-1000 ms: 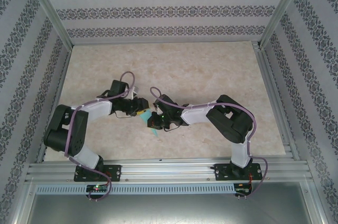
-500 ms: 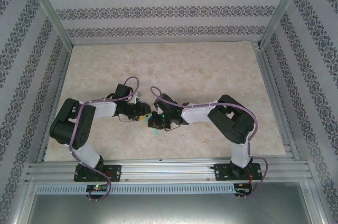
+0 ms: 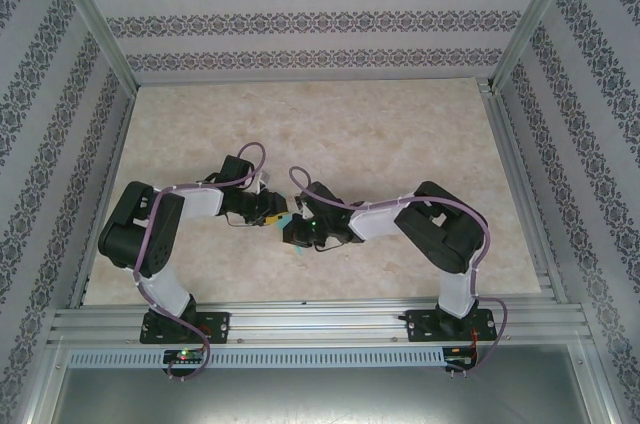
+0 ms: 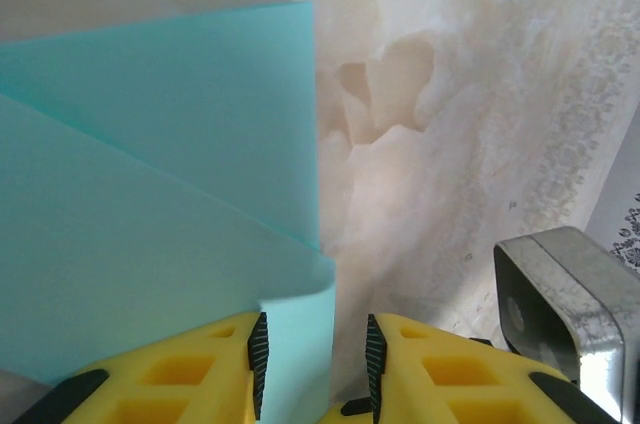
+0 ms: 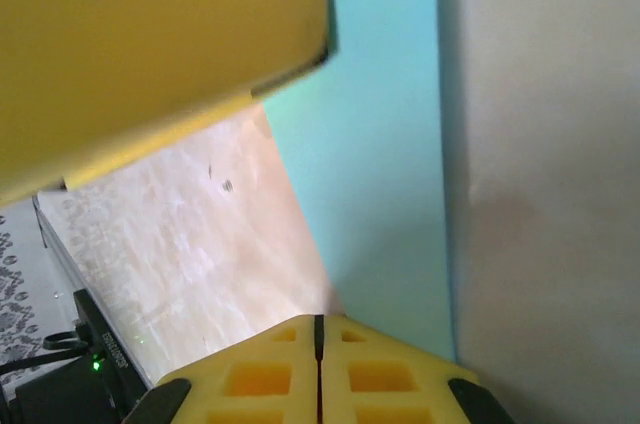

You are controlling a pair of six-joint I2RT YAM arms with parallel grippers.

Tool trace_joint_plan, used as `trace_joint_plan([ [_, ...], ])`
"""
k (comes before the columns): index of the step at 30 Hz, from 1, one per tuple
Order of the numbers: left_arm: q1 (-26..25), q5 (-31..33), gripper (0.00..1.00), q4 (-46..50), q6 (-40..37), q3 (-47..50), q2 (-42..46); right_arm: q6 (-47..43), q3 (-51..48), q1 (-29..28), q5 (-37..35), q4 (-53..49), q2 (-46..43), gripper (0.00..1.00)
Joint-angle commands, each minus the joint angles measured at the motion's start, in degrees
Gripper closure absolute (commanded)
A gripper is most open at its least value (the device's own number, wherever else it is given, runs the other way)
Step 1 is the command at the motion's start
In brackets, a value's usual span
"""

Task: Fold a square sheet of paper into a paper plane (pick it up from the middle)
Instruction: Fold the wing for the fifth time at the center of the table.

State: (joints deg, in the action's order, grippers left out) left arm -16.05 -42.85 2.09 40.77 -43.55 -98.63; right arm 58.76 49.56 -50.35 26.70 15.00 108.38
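The turquoise square sheet of paper (image 4: pixel 150 194) is partly folded, with one layer lapping over another, and lies on the marbled table. One curled flap of it stands between my left gripper's (image 4: pixel 313 329) jaws and leans on the left pad (image 4: pixel 259 354); the jaws stand apart, so the gripper is open. My right gripper (image 5: pixel 320 319) is shut, its tips at the near edge of the sheet (image 5: pixel 380 194); I cannot tell if paper is pinched. From above, both grippers (image 3: pixel 275 212) (image 3: pixel 293 229) meet at the table's middle, and a sliver of the sheet (image 3: pixel 300 248) pokes out below them. No finished paper plane is in view.
A silvery metal housing (image 4: pixel 565 314) sits close to the right of my left fingers. The left gripper's yellow finger (image 5: pixel 150 44) looms across the top of the right wrist view. Aluminium frame rails (image 3: pixel 300 322) run along the table's near edge, and patterned walls stand on three sides.
The left arm has edged slightly right and kept its gripper close to the right one. Its jaws have narrowed a little. The right gripper has edged slightly right and stayed shut.
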Motion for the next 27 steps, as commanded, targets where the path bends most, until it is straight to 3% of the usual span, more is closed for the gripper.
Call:
trace_joint_plan([
  [1,0.6,7.6,0.65,2.0,-0.7,1.2,-4.1,0.7,-5.4,-0.6,1.7,-7.9,-0.2,0.91],
  [10,0.6,7.4,0.64,2.4,-1.2,0.6,-4.1,1.3,-11.8,-1.4,1.8,-9.3,-5.7,0.9],
  [15,0.6,7.4,0.63,4.6,-2.2,-0.9,-3.6,-3.4,-9.4,-1.3,-1.4,-19.5,-11.2,0.9],
  [22,-0.7,8.0,0.58,9.7,-4.3,-4.5,0.0,-8.6,-6.1,0.0,-15.0,-30.1,-25.1,0.86],
  [24,-1.7,10.4,0.53,12.9,-4.7,-6.0,3.4,-9.7,-5.6,0.4,-20.7,-32.3,-29.1,0.81],
  [27,-3.5,19.1,0.41,22.1,-5.1,-9.9,9.5,-9.1,-7.1,1.3,-28.6,-32.0,-35.0,0.75],
])
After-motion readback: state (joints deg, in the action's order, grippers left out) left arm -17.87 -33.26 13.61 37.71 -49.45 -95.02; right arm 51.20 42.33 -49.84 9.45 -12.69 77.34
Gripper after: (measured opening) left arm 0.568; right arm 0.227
